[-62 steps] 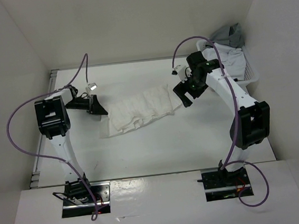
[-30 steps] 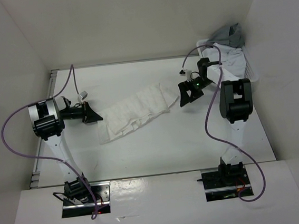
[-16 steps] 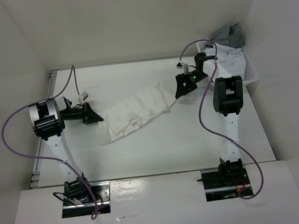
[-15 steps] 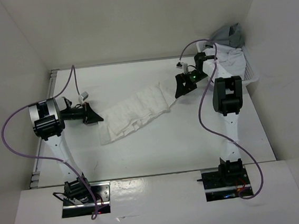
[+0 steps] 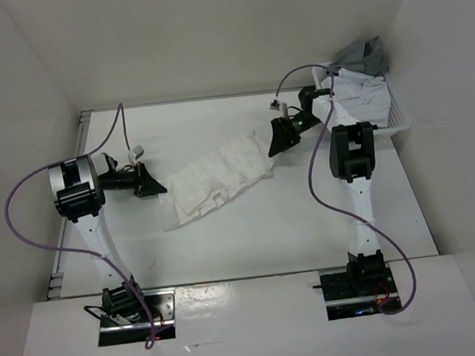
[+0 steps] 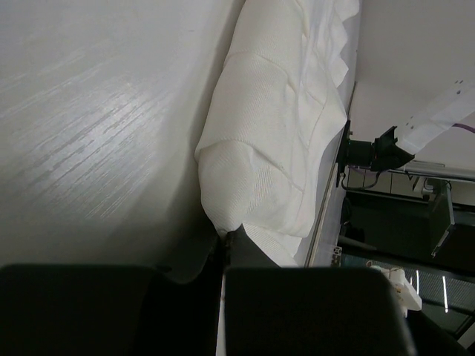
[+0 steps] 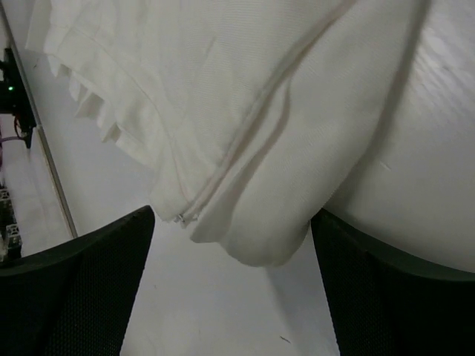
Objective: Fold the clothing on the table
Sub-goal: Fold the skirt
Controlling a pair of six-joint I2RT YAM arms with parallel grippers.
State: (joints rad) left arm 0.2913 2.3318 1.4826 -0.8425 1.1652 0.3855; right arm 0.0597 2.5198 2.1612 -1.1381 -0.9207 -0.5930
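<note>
The clothing (image 5: 216, 178), a white pleated skirt, lies bunched in a slanted strip across the middle of the table (image 5: 251, 235). My left gripper (image 5: 152, 187) sits at its left end, and in the left wrist view the gripper (image 6: 225, 237) is shut, pinching a fold of the clothing (image 6: 274, 148). My right gripper (image 5: 277, 140) is at the strip's right end. In the right wrist view it (image 7: 234, 297) stands open, its dark fingers (image 7: 74, 297) wide apart with a seamed corner of the clothing (image 7: 252, 230) just ahead between them, ungripped.
A white plastic basket (image 5: 397, 117) stands at the back right, holding a plain white garment (image 5: 364, 94) and a grey garment (image 5: 366, 53). A metal rail (image 5: 68, 236) runs along the table's left edge. White walls enclose the back and both sides.
The right gripper has travelled left and toward the back, from beside the basket to the skirt's right end. The left gripper has closed on the skirt and kept its place.
</note>
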